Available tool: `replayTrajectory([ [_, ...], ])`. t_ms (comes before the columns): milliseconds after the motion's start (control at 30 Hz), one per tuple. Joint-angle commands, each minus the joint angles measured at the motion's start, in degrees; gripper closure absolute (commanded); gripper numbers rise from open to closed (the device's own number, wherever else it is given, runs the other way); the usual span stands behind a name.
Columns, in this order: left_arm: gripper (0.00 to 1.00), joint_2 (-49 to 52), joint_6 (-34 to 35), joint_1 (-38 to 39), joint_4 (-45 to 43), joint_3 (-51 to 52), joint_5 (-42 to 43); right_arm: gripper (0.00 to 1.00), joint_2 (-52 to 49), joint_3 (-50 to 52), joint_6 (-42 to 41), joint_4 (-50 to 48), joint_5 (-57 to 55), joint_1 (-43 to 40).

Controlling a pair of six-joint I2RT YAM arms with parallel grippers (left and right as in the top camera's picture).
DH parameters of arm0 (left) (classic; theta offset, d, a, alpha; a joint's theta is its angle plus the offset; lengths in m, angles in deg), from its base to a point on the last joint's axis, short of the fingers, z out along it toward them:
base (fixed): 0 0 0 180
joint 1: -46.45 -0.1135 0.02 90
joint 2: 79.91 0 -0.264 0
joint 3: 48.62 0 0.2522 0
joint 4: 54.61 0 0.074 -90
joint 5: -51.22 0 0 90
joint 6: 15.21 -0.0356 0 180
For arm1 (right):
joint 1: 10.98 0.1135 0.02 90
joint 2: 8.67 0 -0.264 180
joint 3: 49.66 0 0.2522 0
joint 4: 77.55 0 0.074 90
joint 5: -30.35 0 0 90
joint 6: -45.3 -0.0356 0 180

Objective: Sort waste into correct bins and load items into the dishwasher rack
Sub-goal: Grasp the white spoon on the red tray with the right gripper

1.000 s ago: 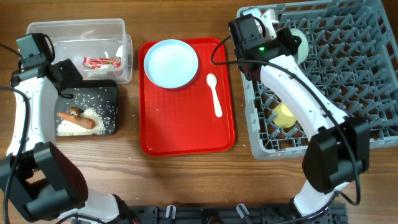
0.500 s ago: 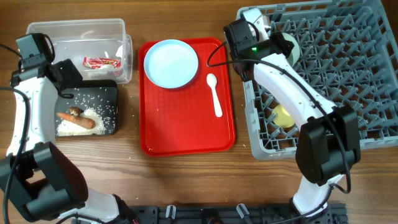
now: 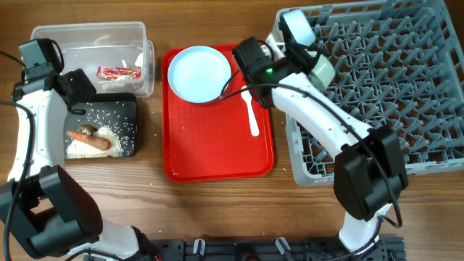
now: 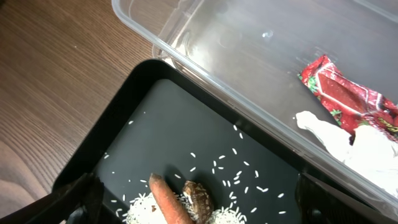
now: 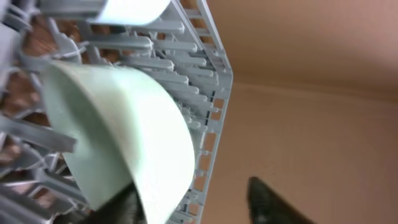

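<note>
My right gripper (image 3: pixel 293 58) hangs at the left edge of the grey dishwasher rack (image 3: pixel 391 87), open. In the right wrist view its gripper (image 5: pixel 189 186) is spread, and the mint green bowl (image 5: pixel 118 130) stands on edge among the pegs by the left finger, its rim reaching into the gap. A light blue bowl (image 3: pixel 296 29) leans in the rack's corner. My left gripper (image 4: pixel 199 208) is wide open above the black tray (image 4: pixel 155 124), over the carrot stick (image 4: pixel 171 202), brown scrap (image 4: pixel 199 199) and rice. The snack wrapper (image 4: pixel 345 93) lies in the clear tub (image 4: pixel 249 56).
The flat red tray (image 3: pixel 217 152) lies between the bins and the rack, carrying the pale blue plate (image 3: pixel 199 72) and the white spoon (image 3: pixel 250 109). My right arm crosses the rack's left side. A few rice grains lie on the wood by the black tray.
My right gripper has opened and let go of the mint bowl, which now stands in the rack. The right wrist has swung left toward the red tray. The left arm has not moved.
</note>
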Motion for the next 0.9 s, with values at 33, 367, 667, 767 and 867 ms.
replayTrajectory([
  [33, 0.0, -1.27, 0.92, -0.2, -0.15, -0.9, -0.92, 0.18, -0.61, 0.48, 1.18, -0.04, 1.03, 0.37],
  [367, 0.0, -1.27, 0.94, -0.2, -0.15, -0.9, -0.92, 0.02, 3.78, 0.24, 0.72, -6.91, 20.31, 0.37],
  [667, 0.0, -1.27, 0.94, -0.22, -0.15, -0.9, -0.92, 0.0, 6.8, 0.26, -19.17, -9.75, 67.49, 0.44],
  [767, 0.0, -1.27, 0.94, -0.2, -0.15, -0.9, -0.92, 0.05, 6.03, 0.52, -19.82, -10.8, 75.3, 0.31],
  [867, 0.0, -1.27, 0.92, -0.2, -0.13, -0.9, -0.92, 0.1, 4.28, 0.52, -19.85, -11.89, 72.91, -0.22],
])
